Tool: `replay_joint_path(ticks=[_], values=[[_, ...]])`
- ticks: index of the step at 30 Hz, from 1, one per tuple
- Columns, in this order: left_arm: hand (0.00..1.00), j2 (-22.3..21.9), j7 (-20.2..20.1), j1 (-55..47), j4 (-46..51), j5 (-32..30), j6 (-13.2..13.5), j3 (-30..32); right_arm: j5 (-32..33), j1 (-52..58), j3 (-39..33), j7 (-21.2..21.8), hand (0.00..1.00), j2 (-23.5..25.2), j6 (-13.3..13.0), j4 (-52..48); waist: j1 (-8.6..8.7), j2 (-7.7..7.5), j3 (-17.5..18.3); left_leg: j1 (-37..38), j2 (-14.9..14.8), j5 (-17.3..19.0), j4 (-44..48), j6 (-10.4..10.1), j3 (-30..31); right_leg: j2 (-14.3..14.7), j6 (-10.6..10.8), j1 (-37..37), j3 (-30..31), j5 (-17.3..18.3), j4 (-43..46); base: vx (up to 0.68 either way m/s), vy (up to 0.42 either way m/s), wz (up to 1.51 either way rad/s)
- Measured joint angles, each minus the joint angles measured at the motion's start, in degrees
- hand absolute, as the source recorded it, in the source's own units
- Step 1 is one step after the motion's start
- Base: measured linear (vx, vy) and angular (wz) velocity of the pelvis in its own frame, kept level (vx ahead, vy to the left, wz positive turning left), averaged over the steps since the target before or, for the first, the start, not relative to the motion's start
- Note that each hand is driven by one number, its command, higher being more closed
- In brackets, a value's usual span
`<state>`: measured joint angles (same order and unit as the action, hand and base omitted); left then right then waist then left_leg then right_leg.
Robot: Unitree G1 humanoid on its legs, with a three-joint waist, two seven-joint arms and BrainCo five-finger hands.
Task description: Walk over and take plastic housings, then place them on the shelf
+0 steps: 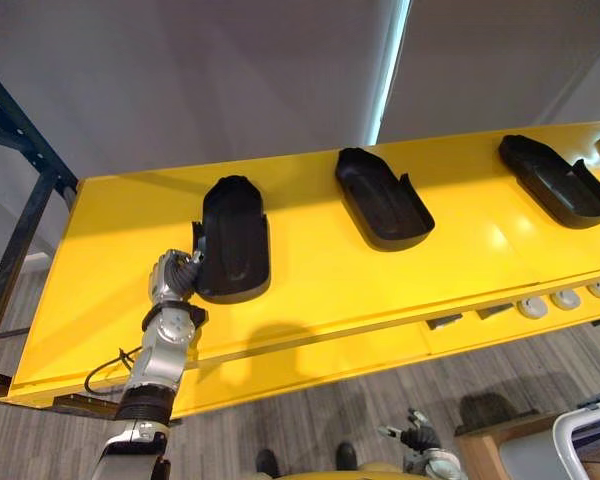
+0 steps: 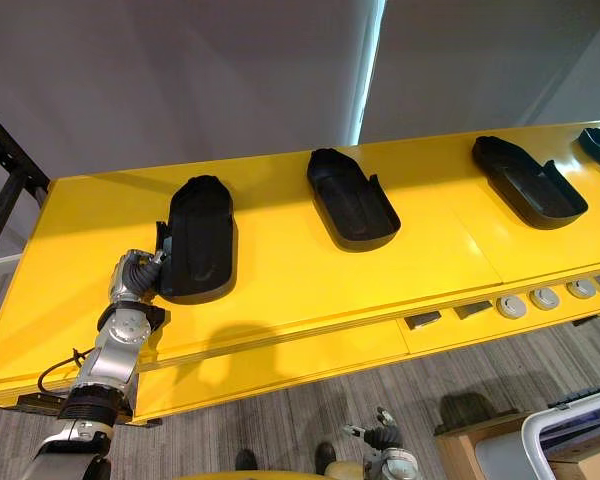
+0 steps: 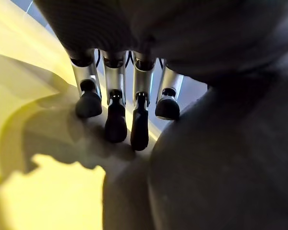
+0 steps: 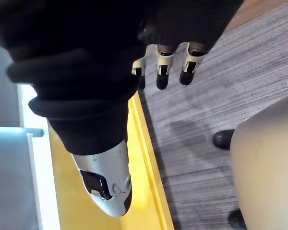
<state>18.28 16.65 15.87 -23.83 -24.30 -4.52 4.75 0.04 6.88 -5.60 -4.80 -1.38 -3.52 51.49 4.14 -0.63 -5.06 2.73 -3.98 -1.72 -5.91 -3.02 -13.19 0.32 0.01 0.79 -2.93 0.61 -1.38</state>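
At shelf [image 1: 310, 275] left end: left hand [image 1: 172, 276], fingers [image 3: 116, 120] bent, pressed against side of left plastic housing [image 1: 235, 245] lying on shelf. Middle housing [image 1: 380, 200], right housing [image 1: 558, 180] along shelf. Below shelf: right hand [image 1: 418, 436] relaxed, empty.

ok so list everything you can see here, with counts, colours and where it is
shelf: one, yellow, across the view
plastic housings: four, black, in a row on the shelf, the rightmost cut off at the view's edge
round discs: three, silver-grey, on the shelf's lower ledge at right
wedge pieces: two, dark, beside the discs
rack frame: one, dark, left of the shelf
wooden box: one, brown, lower right
floor: grey wood-look planks, below
left hand: silver, against the leftmost housing
right hand: silver, low over the floor, fingers relaxed
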Motion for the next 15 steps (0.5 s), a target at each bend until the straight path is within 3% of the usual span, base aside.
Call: replay_joint_path(ticks=[7,11,15], values=[[0.00,-0.40,0.12,0.20,-0.24,1.68,-0.01,0.99,0.04,0.00,-0.01,0.04,0.00,0.00,0.04,0.01,0.01,-0.02,-0.01,0.06,0.02,0.00,-0.01,0.00,0.02,-0.02,0.00,0.14,-0.05,0.00,-0.09,0.00,0.000,0.00],[0.00,-2.98,1.47,0.44,0.07,4.65,0.12,2.56,0.05,0.00,-0.01,0.04,0.00,0.00,0.12,0.07,-0.04,-0.03,-0.02,0.38,0.07,0.00,-0.01,0.00,0.46,-0.07,0.02,0.89,-0.45,-0.07,-0.51,0.01,-0.004,0.06],[0.00,-6.99,2.52,-2.48,9.46,8.16,0.66,0.83,0.17,-0.22,-0.01,0.06,0.00,-0.01,0.14,0.67,-0.31,-0.21,-0.11,0.29,0.11,0.00,-0.02,0.01,0.77,-0.15,0.04,1.06,-0.84,-0.09,-0.68,0.01,-0.007,0.05]])
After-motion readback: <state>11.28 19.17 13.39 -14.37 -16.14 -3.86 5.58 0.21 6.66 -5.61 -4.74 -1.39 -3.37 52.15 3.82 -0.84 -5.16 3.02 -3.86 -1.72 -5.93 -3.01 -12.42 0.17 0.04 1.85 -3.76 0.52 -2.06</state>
